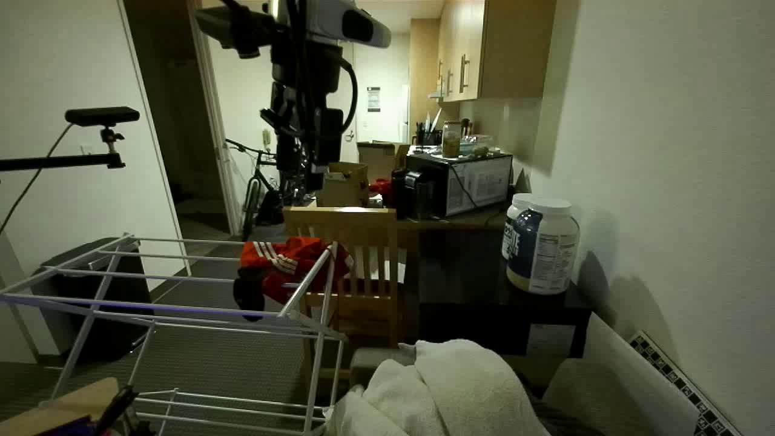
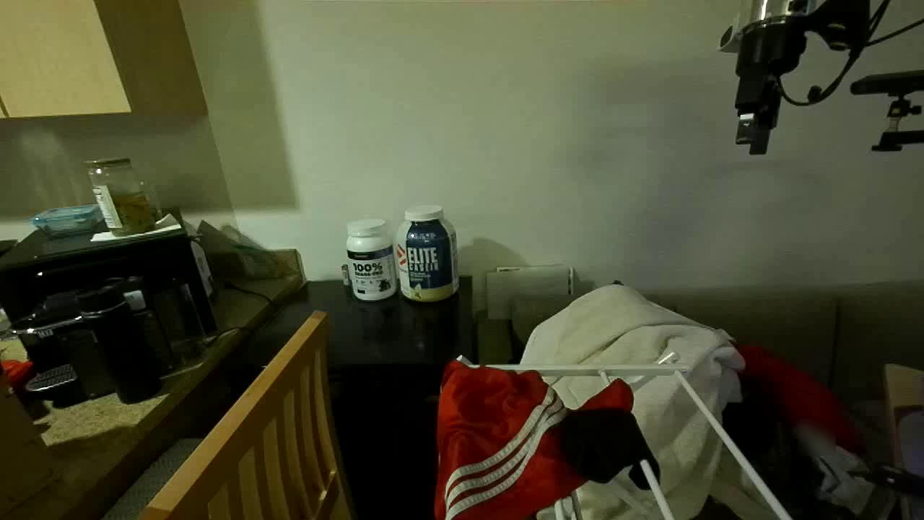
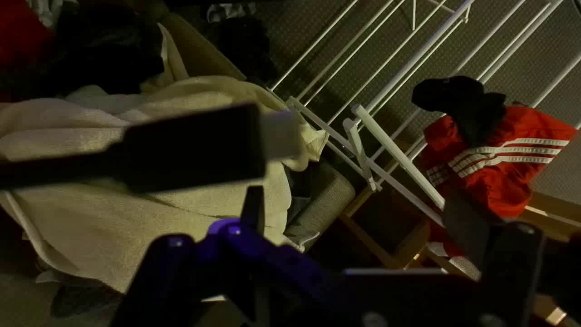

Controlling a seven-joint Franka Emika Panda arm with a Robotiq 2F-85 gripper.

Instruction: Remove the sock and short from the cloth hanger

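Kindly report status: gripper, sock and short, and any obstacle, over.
Gripper open, empty. Sock and short on cloth hanger, overlapping. Chair close beside, maybe in the way.

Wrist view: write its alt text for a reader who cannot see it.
Red shorts with white stripes and a dark sock are draped on a pale wire drying rack at picture right. A heaped cream cloth fills much of the left, and the open, dark pincer looms in the foreground.

The arm (image 1: 330,19) is cased in pale grey, marked by a dark oval (image 1: 357,27); the black gripper (image 1: 306,183) is flanked by a looping black cable (image 1: 355,91) and set with round screw heads (image 3: 374,319).
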